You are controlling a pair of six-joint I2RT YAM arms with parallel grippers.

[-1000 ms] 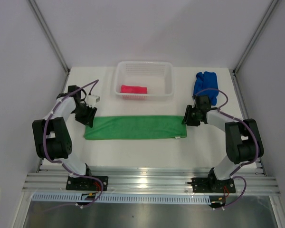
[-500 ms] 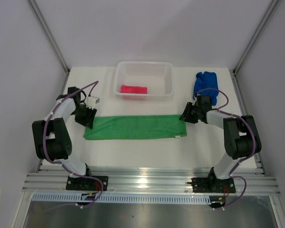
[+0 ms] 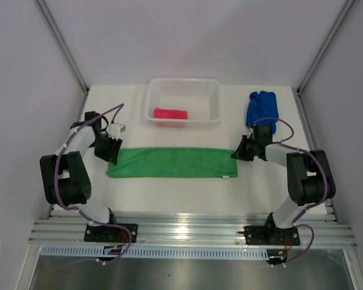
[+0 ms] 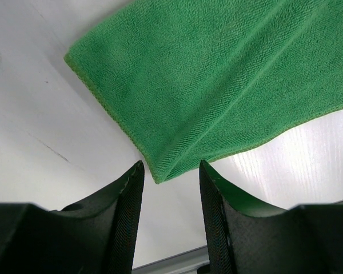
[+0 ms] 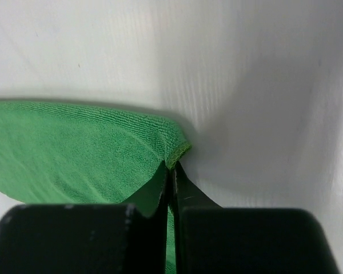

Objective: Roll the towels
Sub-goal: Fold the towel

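Start with the green towel (image 3: 172, 162): spread flat as a long folded band just on the near side of the white mesh basket (image 3: 184, 81), reaching past the basket's width on both hands, with a lengthwise crease plain in the left wrist view. Seemingly laid so to give a narrow strip that can be wound up from one end. At the end near-right of the basket, clamped on by the right pincer (image 3: 239, 152), shut tight on the basket-side corner, with the cloth puckered up into the tips in the right wrist view. Probably gripped there to turn over the first fold of the roll, or to pull the strip taut; cannot say which. At the end near-left of the basket, straddled by the left pincer (image 3: 112, 151), held apart with the towel's corner lying between the tips and no contact to be seen. Likely poised to pin that end, so as to keep the band from sliding or skewing once rolling begins. Inside the basket, against its near wall and left of middle, find the pink towel (image 3: 170, 113), already a compact roll and so judged done. Outside the basket to its right, find the blue towel (image 3: 262, 107), bunched loosely on the white surface (image 3: 169, 196), unrolled and apparently kept for later. Worth minding: only a thin hold on one corner, hence some risk of a crooked start or a slip.
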